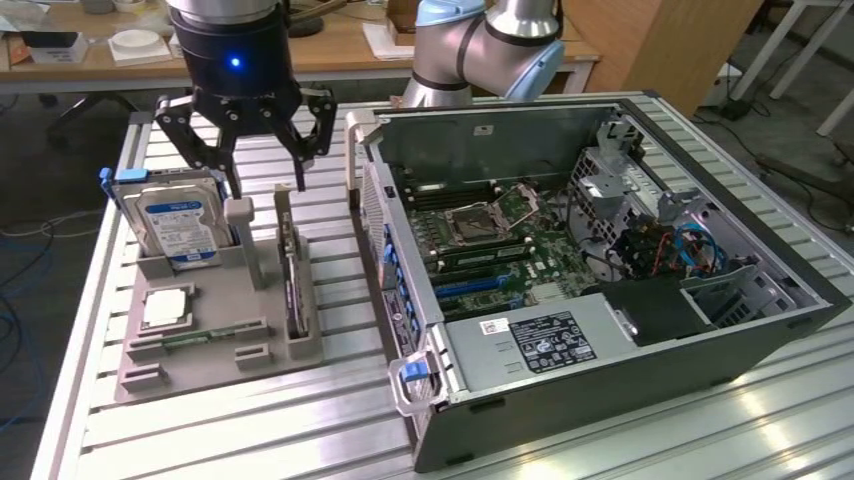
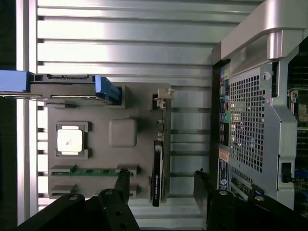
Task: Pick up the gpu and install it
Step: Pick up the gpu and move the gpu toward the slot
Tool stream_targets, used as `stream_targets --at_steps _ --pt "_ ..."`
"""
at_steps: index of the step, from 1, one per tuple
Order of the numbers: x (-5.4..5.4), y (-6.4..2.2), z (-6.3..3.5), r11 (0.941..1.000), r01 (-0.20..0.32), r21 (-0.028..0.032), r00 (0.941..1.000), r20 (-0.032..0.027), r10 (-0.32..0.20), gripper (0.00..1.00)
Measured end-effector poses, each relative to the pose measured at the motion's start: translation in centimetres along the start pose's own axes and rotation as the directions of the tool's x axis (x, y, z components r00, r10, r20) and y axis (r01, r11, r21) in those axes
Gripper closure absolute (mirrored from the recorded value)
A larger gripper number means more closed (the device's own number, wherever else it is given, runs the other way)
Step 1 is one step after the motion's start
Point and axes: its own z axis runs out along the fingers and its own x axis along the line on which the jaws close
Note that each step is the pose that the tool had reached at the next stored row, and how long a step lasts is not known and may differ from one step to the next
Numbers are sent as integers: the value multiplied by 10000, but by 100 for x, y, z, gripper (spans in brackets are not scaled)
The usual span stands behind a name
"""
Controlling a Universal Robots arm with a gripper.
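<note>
Fingers spread wide, the gripper (image 1: 264, 170) is hovering over the gpu (image 1: 291, 280), which is standing on edge along the edge of the tray (image 1: 200, 372) nearest the computer case (image 1: 627, 395); the pick-up approach is seemingly beginning, calling for a straight descent straddling the thin card

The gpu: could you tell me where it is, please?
In the exterior view the gpu stands on edge in the grey tray, between the hard drive on the view's left and the computer case on its right.
</note>
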Motion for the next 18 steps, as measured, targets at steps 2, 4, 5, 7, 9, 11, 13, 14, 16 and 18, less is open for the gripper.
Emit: stream_targets --at_steps 2,4,5,7,9,11,13,14,16,18 --pt "0 -2 18 10000 1 -1 10000 2 -1 35" --pt "1 -3 36 10000 1 0 10000 1 -1 35" --pt "1 -6 46 10000 2 -1 10000 1 -2 35" --pt "1 -8 67 10000 1 -1 10000 1 -1 35" --pt "2 -11 86 10000 1 0 10000 1 -1 35" --pt "2 -13 104 10000 2 0 10000 0 -2 35" --pt "3 -15 123 10000 1 -1 10000 1 -1 35" --pt "3 -15 131 10000 1 0 10000 1 -1 35" --pt "3 -17 147 10000 2 -1 10000 1 -2 35" --pt "4 -18 161 10000 2 0 10000 0 -2 35"
